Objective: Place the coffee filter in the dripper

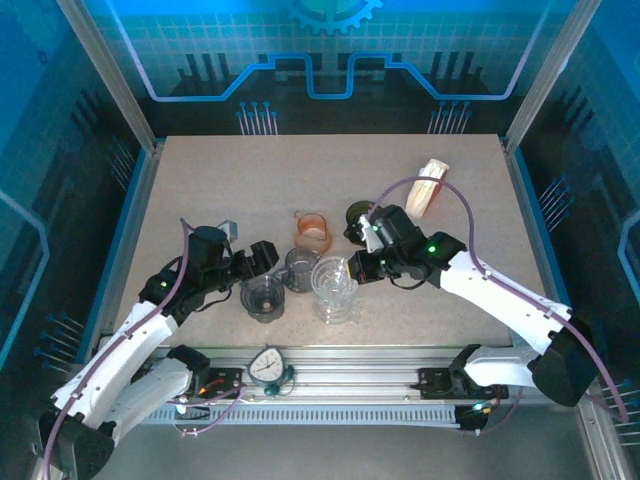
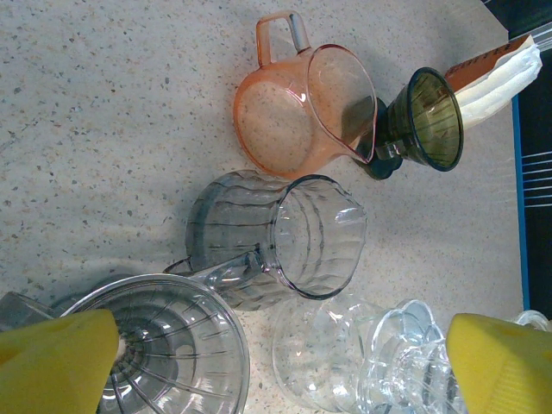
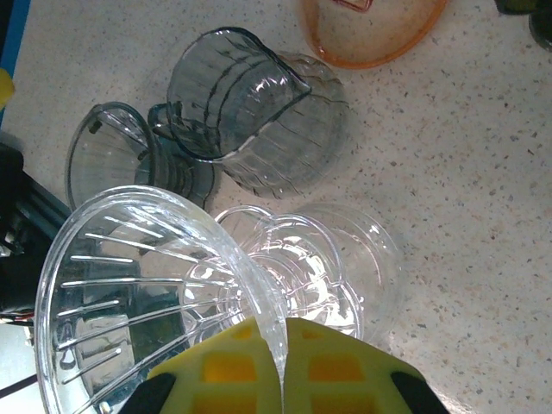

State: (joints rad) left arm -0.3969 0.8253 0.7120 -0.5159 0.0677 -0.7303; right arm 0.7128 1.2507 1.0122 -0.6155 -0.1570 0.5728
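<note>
Coffee filter (image 1: 428,187): you find it as a white paper stack lying at about one o'clock on the table, well apart from both claws. In the left wrist view it shows at two o'clock (image 2: 504,73). I judge it light, thin and limp, quick to crease and prone to lift several sheets at once. Pinch one free edge gently instead of pressing down on the pile.

At its eight o'clock stands the dark green dripper (image 1: 357,213), with the orange jug (image 1: 313,228) at that one's nine o'clock.

Your right gripper (image 3: 280,373) is clamped on the rim of the clear dripper (image 3: 147,293), above the clear carafe (image 3: 328,267), so it is not free to fetch paper. Your left gripper (image 2: 276,371) stands wide apart, empty, over the smoky dripper (image 2: 164,345), beside the grey jug (image 2: 285,237).
</note>
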